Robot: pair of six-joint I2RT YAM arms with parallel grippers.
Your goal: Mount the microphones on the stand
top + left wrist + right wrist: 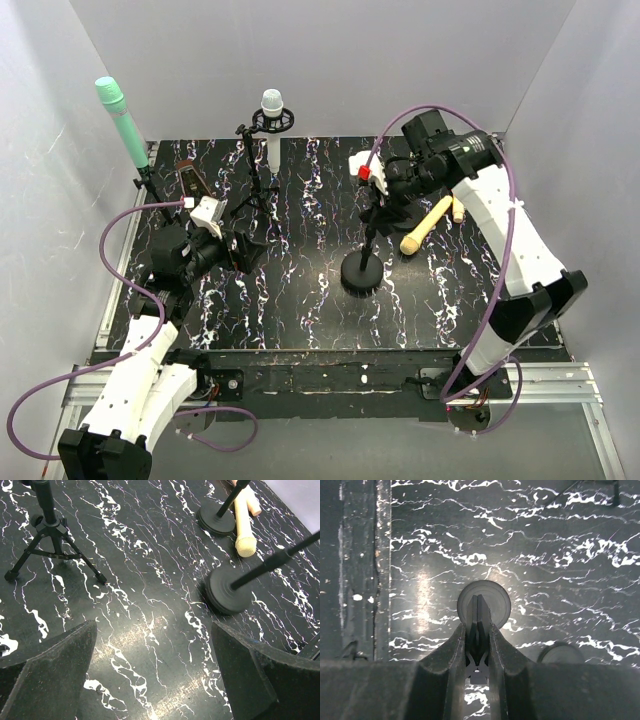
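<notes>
Right jaws clenched on the thin dark top of a round-base stand (497,602), its disc base straight below them on the black marbled worktop (300,300); left jaws released, spread wide above the worktop at the left of the overhead frame. White microphone (272,105) upright, head up, seated in the ring mount (256,121) of a tripod stand (50,527) at top centre; mint green microphone (125,130) clipped at upper left, head up, leaning left. Yellow microphone (424,226) lies flat right of centre — long axis diagonal, head toward lower left; peach-pink microphone (458,210) lies just beside it — mostly hidden by the right arm.
</notes>
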